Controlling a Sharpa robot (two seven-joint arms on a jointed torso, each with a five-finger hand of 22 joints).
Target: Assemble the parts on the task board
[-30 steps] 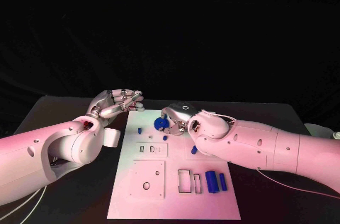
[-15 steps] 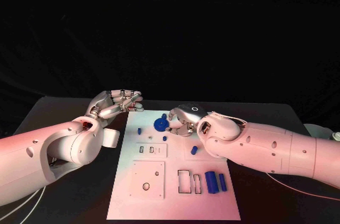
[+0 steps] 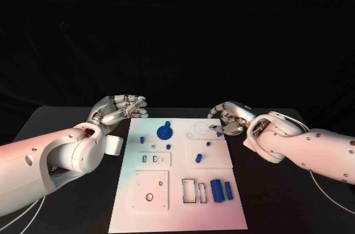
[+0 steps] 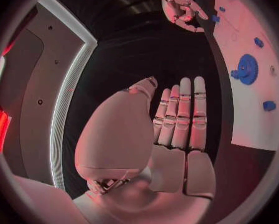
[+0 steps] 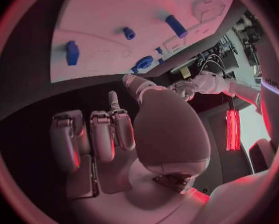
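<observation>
Silver fingers of the right robot hand (image 3: pixel 231 118) curl in on nothing, just off the task board's (image 3: pixel 177 213) far right corner. The left robot hand (image 3: pixel 118 109), nearly straight-fingered and empty, hovers off the far left corner. On the board a blue gear (image 3: pixel 165 132) lies near the far edge, above the black bench (image 3: pixel 66 213).

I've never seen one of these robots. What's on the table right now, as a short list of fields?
Board: white task board, flat on the black table
Parts: blue gear near the far end; two blue cylinders near the front
Left hand: off the board's far left corner, empty
Right hand: off the far right edge, empty
</observation>
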